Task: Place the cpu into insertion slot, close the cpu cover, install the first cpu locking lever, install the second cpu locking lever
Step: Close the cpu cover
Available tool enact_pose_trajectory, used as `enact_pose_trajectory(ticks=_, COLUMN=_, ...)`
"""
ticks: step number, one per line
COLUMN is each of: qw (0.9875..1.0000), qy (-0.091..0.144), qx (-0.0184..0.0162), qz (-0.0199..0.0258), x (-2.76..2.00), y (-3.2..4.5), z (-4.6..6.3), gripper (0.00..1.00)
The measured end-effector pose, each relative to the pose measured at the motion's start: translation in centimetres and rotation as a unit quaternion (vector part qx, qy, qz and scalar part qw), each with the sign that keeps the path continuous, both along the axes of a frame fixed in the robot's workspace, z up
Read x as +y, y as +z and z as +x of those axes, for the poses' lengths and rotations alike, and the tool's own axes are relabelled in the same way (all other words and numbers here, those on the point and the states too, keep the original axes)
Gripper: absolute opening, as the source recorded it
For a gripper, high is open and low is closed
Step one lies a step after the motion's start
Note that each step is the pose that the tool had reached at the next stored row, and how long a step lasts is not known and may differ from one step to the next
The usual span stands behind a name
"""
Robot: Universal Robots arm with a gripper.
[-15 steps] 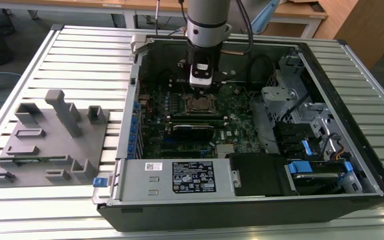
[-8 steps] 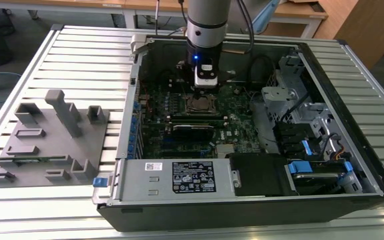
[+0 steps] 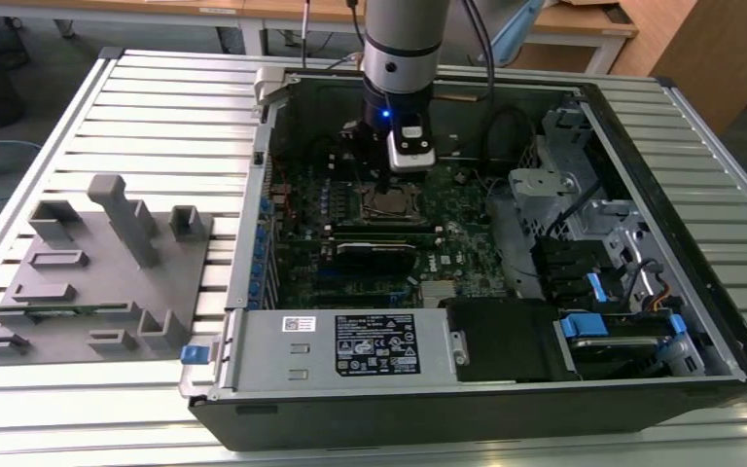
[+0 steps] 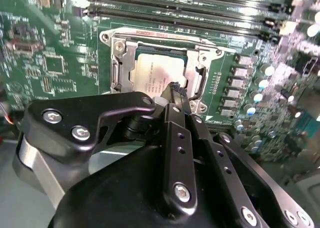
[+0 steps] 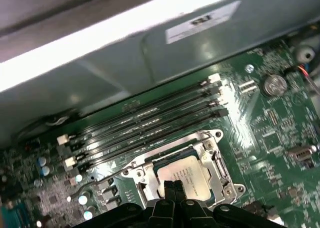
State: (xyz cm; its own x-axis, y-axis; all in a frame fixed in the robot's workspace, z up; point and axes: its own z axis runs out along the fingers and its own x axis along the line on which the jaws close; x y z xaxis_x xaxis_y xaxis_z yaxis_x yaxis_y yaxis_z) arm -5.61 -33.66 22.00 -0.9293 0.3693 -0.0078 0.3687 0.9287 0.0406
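Note:
The cpu (image 4: 152, 73) (image 5: 192, 172) lies flat in the insertion slot (image 3: 387, 202) on the green board inside the open computer case. The silvery cpu cover (image 4: 121, 68) (image 5: 220, 165) lies down around it, with the chip's top showing through its window. A thin wire locking lever (image 4: 160, 36) runs along one side of the socket, and another wire lever (image 5: 100, 180) curves out from a corner. My gripper (image 4: 176, 89) (image 5: 173, 185) (image 3: 384, 187) is shut with nothing in it, its tips right over the chip's edge. Whether they touch the chip I cannot tell.
Long black memory slots (image 5: 150, 123) run beside the socket. The case wall (image 5: 150, 43) rises past them. A power supply box (image 3: 347, 345) sits at the case front, drive cages (image 3: 582, 224) on the exterior view's right. A grey parts fixture (image 3: 88, 272) stands on the exterior view's left.

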Motion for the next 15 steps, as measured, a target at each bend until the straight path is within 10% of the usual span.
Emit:
enact_pose_trajectory(ticks=8, qw=0.9974, qy=0.073, qx=0.0, qz=0.0, x=0.0, y=-0.11, z=0.0, gripper=0.11)
enact_pose_trajectory(ticks=15, qw=0.9907, qy=0.136, qx=0.0, qz=0.0, x=0.0, y=-0.21, z=0.0, gripper=0.11)
